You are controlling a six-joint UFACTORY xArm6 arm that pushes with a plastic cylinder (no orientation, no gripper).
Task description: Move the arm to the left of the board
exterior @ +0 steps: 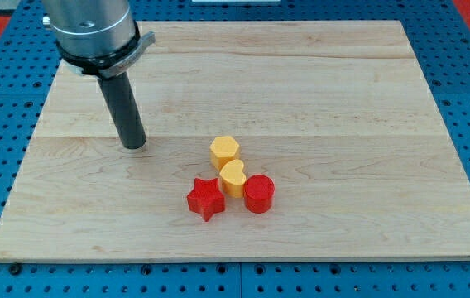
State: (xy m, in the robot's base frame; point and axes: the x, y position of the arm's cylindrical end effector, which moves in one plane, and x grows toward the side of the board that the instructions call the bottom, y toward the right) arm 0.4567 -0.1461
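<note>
My tip [134,146] rests on the wooden board [367,99] left of centre, touching nothing. It stands well clear of the yellow hexagon [225,151], yellow heart [233,177], red star [205,198] and red cylinder [259,193] clustered lower centre, so leftward travel looks unobstructed.

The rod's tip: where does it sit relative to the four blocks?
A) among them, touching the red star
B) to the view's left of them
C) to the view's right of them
B: my tip rests on the board left of the yellow hexagon block, touching no block.
</note>
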